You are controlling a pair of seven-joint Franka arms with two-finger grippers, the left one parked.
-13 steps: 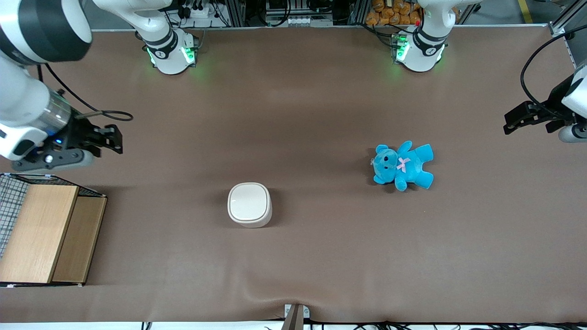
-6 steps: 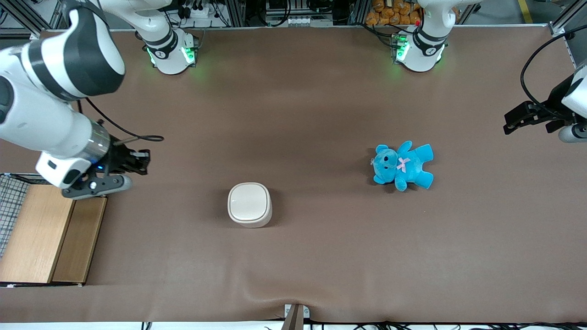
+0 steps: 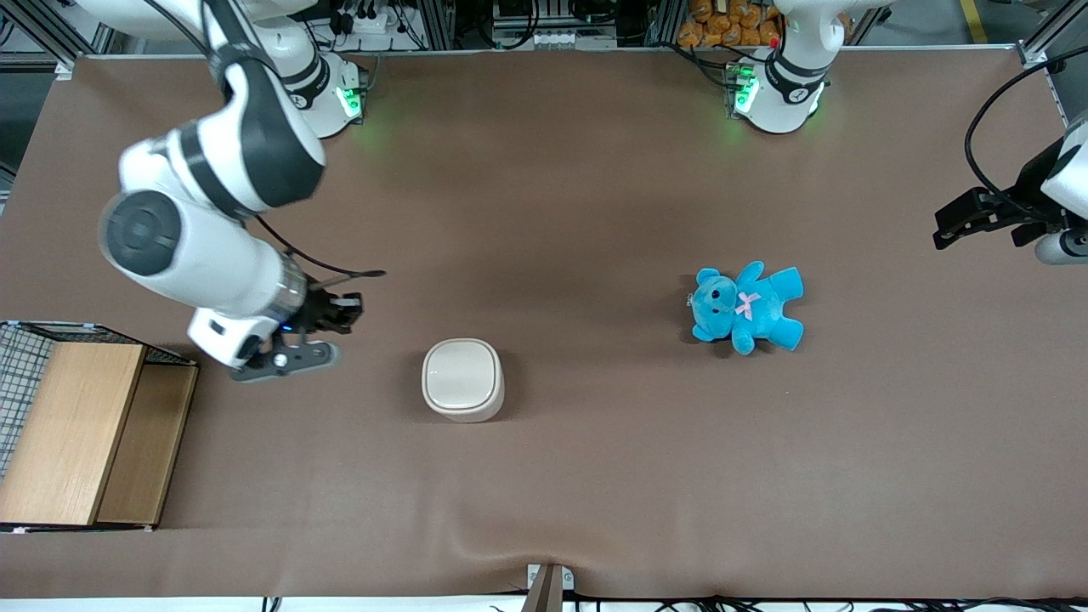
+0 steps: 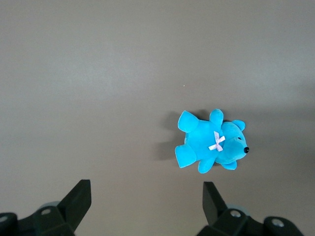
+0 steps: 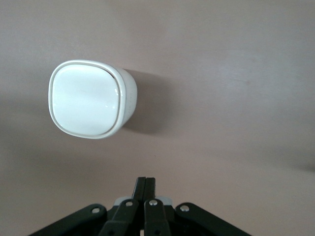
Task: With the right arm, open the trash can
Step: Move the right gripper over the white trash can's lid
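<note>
My fingers (image 3: 347, 313) were pressed together, empty, hanging above the brown surface (image 3: 595, 212) w/ a gap to the trash can (image 3: 461, 379). Front view: can lay at approx 4 o'clock from them, nearer that camera, lid (image 5: 85, 104) flat down, squarish, no clear long axis. No readable labels or writing.

No legible text or labels anywhere

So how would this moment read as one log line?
phase: approach | black two-finger gripper: shut, beside bin, apart | cream-white rounded-square trash can: lid closed
</note>
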